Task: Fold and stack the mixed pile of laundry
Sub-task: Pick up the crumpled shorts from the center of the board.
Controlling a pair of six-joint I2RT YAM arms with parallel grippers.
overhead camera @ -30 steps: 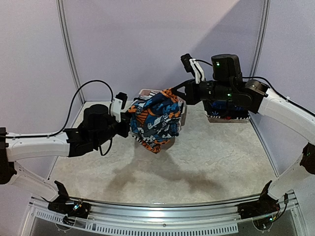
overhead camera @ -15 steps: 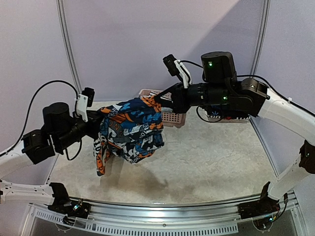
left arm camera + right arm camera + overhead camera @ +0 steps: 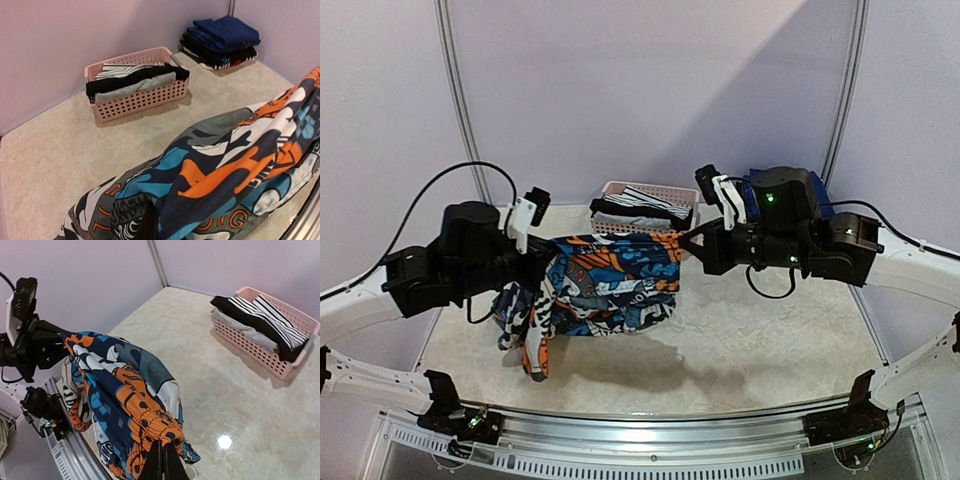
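An orange-blue-black-white patterned garment [image 3: 610, 285] hangs stretched above the table between both grippers. My left gripper [image 3: 544, 260] is shut on its left edge; in the left wrist view the cloth [image 3: 225, 165] drapes over the dark fingers [image 3: 146, 224]. My right gripper [image 3: 687, 245] is shut on the gathered orange waistband [image 3: 165, 430], its fingers [image 3: 156, 462] pressed together. One orange-edged part droops at the lower left [image 3: 536, 355]. The rest of the mixed laundry pile, black-and-white striped [image 3: 645, 197] and grey [image 3: 135, 89] pieces, lies in the basket.
The pale pink slatted basket [image 3: 620, 225] stands at the back centre of the table. A stack of folded dark and blue garments [image 3: 222, 40] sits in the back right corner, partly behind my right arm. A metal rail [image 3: 640, 425] runs along the near edge.
The garment has gone from a bunched lump to a wide horizontal spread. My right gripper moved right and down, my left gripper moved left and slightly up; both came nearer the front.
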